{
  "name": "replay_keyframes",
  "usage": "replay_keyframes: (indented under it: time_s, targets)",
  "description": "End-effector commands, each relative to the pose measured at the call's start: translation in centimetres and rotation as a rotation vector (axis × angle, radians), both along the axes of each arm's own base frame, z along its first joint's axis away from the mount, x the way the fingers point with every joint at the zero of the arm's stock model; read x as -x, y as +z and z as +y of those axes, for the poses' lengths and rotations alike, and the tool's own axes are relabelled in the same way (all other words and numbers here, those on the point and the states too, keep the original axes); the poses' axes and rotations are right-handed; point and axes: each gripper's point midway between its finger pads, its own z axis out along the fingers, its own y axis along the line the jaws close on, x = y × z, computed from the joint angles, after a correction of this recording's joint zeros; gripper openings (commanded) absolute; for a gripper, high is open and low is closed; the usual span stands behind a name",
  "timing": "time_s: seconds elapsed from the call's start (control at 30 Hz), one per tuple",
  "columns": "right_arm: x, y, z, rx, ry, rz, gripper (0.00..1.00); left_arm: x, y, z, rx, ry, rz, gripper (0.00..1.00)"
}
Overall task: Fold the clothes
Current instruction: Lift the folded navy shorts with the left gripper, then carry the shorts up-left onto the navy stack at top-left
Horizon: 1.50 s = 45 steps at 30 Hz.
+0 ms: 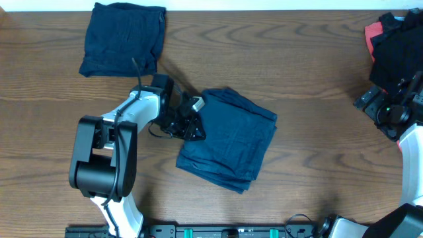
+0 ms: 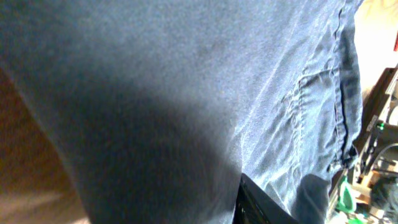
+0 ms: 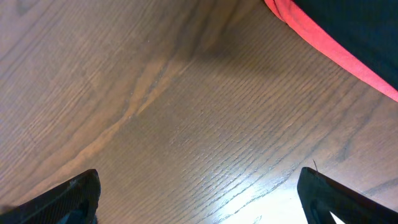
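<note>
Navy shorts, folded into a wrinkled squarish bundle, lie at the table's centre. My left gripper is at their left edge. In the left wrist view the navy cloth fills the frame and drapes over the jaws. Only one black finger shows, pressed against the cloth, and the gripper is still closing on the shorts. A second folded navy bundle lies at the back left. My right gripper is at the far right, open and empty over bare wood.
A pile of black and red clothes sits at the back right corner, just beyond the right gripper. Its red edge shows in the right wrist view. The wooden table lies between the centre shorts and the pile.
</note>
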Motion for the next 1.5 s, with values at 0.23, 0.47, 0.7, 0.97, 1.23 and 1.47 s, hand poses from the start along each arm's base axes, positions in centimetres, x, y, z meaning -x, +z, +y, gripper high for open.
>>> replay_keyframes:
  time_s: [0.23, 0.47, 0.7, 0.97, 1.23, 1.47]
  targets:
    - [-0.1, 0.2, -0.4, 0.016, 0.004, -0.001, 0.99, -6.1, -1.4, 0.1, -0.094, 0.195, -0.152, 0.06]
    - [-0.1, 0.2, -0.4, 0.015, 0.004, -0.001, 0.99, -12.2, 0.9, -0.6, -0.027, 0.236, -0.434, 0.06]
    - [-0.1, 0.2, -0.4, 0.016, 0.004, -0.002, 0.99, -17.9, 2.7, 1.7, -0.15, 0.35, -0.7, 0.06]
    - [-0.1, 0.2, -0.4, 0.016, 0.004, -0.001, 0.99, -24.4, 8.5, 6.1, -0.266, 0.574, -1.055, 0.06]
    - [-0.1, 0.2, -0.4, 0.016, 0.004, -0.002, 0.99, -27.8, 14.7, 11.5, -0.302, 0.779, -1.272, 0.06]
    - [-0.1, 0.2, -0.4, 0.016, 0.004, -0.002, 0.99, -29.2, 18.4, 15.8, -0.305, 0.876, -1.364, 0.06]
